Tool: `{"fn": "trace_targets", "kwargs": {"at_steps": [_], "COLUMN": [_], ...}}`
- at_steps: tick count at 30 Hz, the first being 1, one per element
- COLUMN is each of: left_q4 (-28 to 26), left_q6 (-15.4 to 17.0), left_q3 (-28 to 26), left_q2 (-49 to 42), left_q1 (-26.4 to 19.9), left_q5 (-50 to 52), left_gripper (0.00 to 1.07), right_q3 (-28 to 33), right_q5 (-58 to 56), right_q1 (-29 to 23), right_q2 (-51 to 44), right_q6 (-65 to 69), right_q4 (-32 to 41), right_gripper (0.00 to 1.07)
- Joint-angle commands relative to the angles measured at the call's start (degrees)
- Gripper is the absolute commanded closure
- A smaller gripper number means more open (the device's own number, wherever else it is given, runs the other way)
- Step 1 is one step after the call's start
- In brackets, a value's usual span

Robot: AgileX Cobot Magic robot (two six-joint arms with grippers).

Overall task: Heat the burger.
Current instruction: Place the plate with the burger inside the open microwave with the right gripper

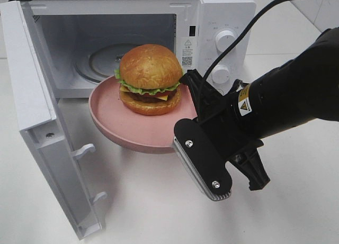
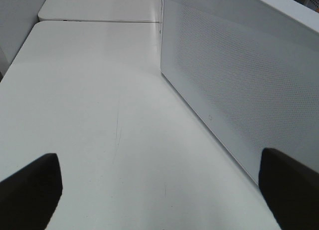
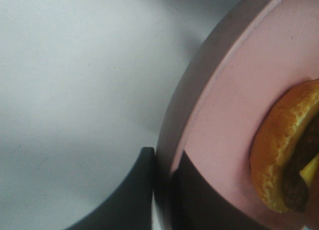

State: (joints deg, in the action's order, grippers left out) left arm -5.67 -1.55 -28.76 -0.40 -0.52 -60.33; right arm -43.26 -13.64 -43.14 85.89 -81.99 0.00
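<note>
Burger (image 1: 150, 80): sits upright on the pink plate (image 1: 114, 125), towards the side nearest the microwave, well inside the rim. Brown bun, green lettuce and a yellow cheese slice show.
Plate: in front of the open microwave (image 1: 222, 21), its far edge at the mouth of the oven. It looks raised off the desk (image 1: 159, 212), with a shadow under it.
Right gripper (image 1: 190, 88): fingers (image 3: 139, 195) clamped on the plate's rim at its right side, one outside the rim and one on the inner face, just beside the burger but not touching it.
Left gripper (image 2: 159, 187): fingers (image 2: 30, 190) wide apart, nothing between them, well above the bare desk beside a white dotted panel (image 2: 239, 80). It is out of the high camera's view.
Microwave: stands at the desk's back edge, with two knobs on its right front. A glass turntable (image 1: 100, 61) lies inside.
Door (image 1: 32, 96): swung fully open to the left, with its inner side facing the plate.
</note>
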Motion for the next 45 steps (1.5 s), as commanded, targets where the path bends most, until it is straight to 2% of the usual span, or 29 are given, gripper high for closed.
{"fn": "trace_targets", "kwargs": {"at_steps": [1,9,17,27,42,45], "left_q4": [-0.1,-0.1,-0.1,-0.1,-0.1,-0.1], "left_q6": [-0.1,-0.1,-0.1,-0.1,-0.1,-0.1], "left_q3": [0.2,0.2,0.2,0.2,0.2,0.2], "left_q2": [-1.0,-1.0,-1.0,-1.0,-1.0,-1.0], "left_q1": [0.2,0.2,0.2,0.2,0.2,0.2], "left_q5": [0.9,0.9,0.9,0.9,0.9,0.9], "left_gripper": [0.07,0.07,0.07,0.07,0.07,0.07], "right_q3": [-0.4,-1.0,-5.3,-13.5,-25.6,-28.9], "right_q5": [5.9,7.2,7.2,6.5,0.1,-0.9], "right_q1": [0.2,0.2,0.2,0.4,0.5,1.0], "right_q2": [-0.5,2.5,6.7,13.6,22.2,24.6], "right_q6": [-0.2,-0.2,-0.2,7.2,8.4,11.1], "right_q4": [-0.8,-0.9,-0.9,-6.4,-7.3,-9.7], "right_gripper": [1.07,1.07,1.07,1.07,1.07,1.07]}}
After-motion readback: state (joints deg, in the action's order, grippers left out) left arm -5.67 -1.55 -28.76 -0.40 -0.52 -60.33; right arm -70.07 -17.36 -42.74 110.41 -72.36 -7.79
